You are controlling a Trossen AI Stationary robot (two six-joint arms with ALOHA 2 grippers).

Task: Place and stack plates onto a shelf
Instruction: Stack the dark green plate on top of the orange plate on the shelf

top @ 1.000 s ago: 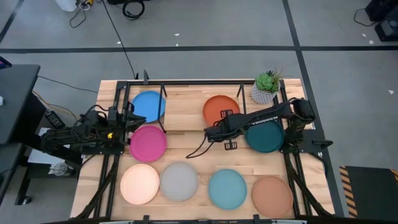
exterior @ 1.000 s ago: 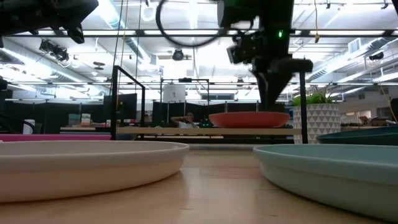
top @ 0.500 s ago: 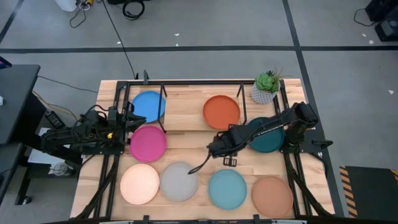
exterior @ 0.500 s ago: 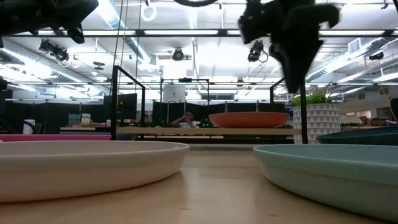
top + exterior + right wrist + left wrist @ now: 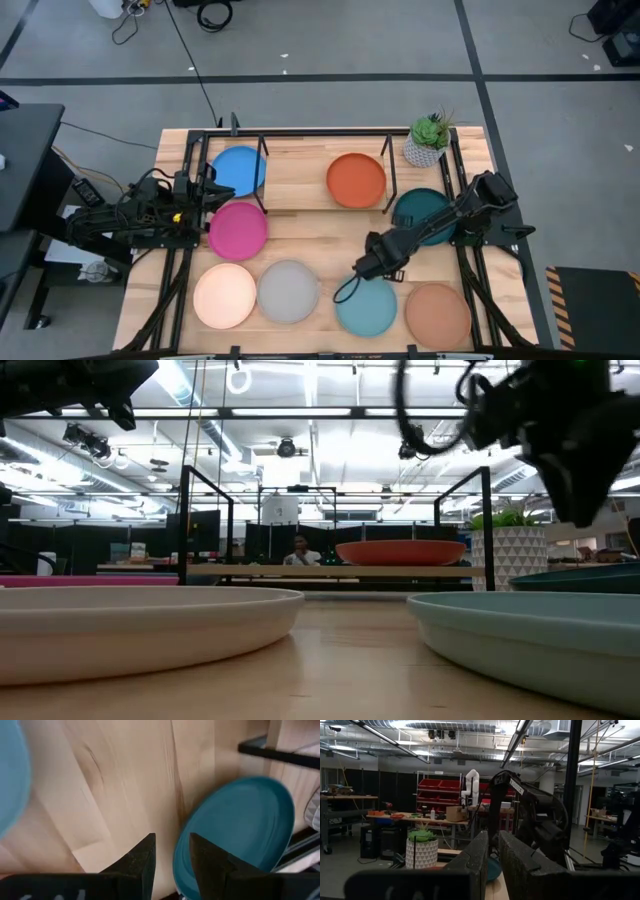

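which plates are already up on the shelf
Only the orange plate. It sits on the shelf; the other seven lie on the tabletop.

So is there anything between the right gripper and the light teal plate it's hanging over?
Nothing visible. In the high view the right gripper hangs over bare wood just beyond the far rim of the light teal plate, with only the arm's own cable looping by that rim. The grey plate lies apart, to one side.
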